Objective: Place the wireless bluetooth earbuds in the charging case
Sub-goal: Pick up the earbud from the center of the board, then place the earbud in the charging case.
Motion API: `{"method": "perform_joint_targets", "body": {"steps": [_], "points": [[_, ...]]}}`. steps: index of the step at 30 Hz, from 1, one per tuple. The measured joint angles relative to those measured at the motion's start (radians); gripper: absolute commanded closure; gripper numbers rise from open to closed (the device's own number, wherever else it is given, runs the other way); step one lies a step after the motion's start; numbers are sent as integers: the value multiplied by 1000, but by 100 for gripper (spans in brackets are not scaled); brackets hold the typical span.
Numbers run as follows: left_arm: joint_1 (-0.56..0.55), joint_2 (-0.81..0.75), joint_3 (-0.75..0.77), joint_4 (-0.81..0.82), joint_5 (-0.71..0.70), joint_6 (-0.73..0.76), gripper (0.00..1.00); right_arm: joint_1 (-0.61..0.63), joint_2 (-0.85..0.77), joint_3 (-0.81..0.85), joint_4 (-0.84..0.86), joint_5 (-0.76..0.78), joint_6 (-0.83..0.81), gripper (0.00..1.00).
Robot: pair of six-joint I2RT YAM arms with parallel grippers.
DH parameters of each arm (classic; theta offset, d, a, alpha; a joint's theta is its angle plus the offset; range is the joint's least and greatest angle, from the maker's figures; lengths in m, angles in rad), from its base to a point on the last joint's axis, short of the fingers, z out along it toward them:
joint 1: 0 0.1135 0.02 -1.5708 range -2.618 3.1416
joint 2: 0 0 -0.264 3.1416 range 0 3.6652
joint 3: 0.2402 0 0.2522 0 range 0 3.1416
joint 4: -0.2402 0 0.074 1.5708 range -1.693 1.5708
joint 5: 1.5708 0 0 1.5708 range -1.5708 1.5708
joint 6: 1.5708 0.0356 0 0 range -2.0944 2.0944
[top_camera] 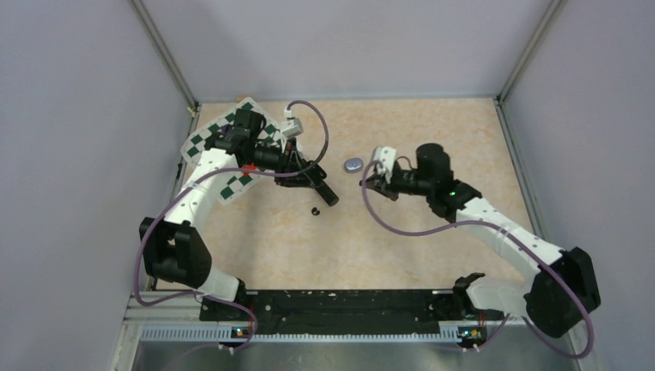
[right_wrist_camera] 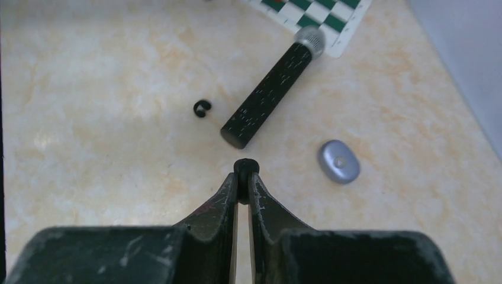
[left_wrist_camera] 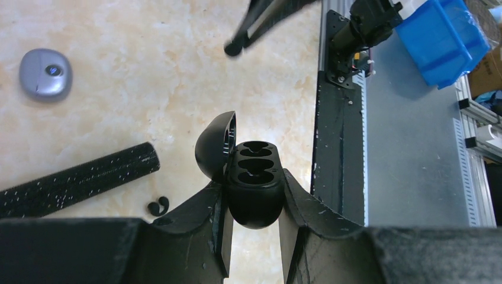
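Jaws pinching a black earbud (right_wrist_camera: 245, 167), the right gripper (right_wrist_camera: 243, 180) should centre it over the charging case (left_wrist_camera: 254, 171) the left gripper (left_wrist_camera: 254, 198) clamps.

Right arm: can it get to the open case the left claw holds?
Probably yes: the case sits open in the left claw, sockets bare, nothing between it and the right claw, which pinches an earbud.
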Motion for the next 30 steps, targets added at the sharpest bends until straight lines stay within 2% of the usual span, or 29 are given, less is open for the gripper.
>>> {"method": "perform_joint_targets", "body": {"steps": [4,7,10,13,18,24,30], "points": [[-43,54,89,-45,1,29,100,-153,-79,78,57,-170,180,93],[-62,107,167,-49,2,27,100,-191,-80,126,163,-276,344,93],[-78,140,197,-26,16,-12,100,-200,-71,109,352,-347,550,93],[-103,156,179,55,44,-95,100,-202,-63,29,576,-385,745,93],[-168,152,58,261,92,-257,100,-203,-51,-90,810,-397,974,91],[-219,151,27,359,124,-332,100,-203,-50,-159,953,-391,1093,92],[-226,134,21,393,129,-343,100,-202,-50,-162,958,-377,1100,92]]}}
